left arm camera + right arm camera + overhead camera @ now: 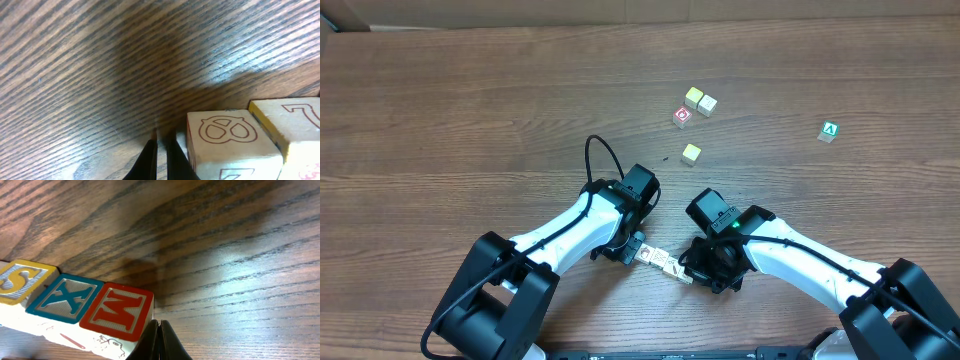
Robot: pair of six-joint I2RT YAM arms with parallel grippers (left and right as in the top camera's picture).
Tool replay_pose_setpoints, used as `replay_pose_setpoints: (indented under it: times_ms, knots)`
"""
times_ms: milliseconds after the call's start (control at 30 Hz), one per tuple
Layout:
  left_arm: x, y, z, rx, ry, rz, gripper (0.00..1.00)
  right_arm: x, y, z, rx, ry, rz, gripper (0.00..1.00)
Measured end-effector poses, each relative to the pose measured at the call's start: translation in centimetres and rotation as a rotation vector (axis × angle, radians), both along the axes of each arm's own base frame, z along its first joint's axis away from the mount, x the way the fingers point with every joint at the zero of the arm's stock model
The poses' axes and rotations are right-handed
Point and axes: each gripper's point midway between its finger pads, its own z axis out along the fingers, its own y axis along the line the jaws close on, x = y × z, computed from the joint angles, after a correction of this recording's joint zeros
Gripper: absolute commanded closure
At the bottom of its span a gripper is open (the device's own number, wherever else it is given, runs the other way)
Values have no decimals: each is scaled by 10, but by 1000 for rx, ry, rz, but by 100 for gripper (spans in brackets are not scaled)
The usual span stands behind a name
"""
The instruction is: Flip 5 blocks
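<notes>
A short row of blocks (661, 262) lies on the wooden table between my two grippers. My left gripper (636, 249) is shut and empty, its tips just left of the row's end. In the left wrist view the gripper (163, 146) stands beside a pale block with a brown pretzel picture (227, 136), and a block with a red outline (292, 120) sits behind it. My right gripper (692, 273) is shut at the row's other end. In the right wrist view the gripper (159, 327) rests against a red "M" block (120, 311), followed by a blue "X" block (65, 297) and a yellow "S" block (20, 280).
Farther back lie a yellow-topped and a white-topped cube side by side, a red-faced cube (682, 117) and a lone yellow-topped cube (691, 153). A green "A" cube (830, 131) sits off to the right. A black cable loops above the left wrist (600, 160).
</notes>
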Motion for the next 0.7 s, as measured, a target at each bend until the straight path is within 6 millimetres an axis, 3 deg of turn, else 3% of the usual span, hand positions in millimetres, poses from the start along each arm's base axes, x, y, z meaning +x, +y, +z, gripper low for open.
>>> replay_pose_setpoints:
  times_ms: [700]
  knots:
    - [19,-7,1,-16,-76,-93,96,-5,4,3,17,50,-57,96]
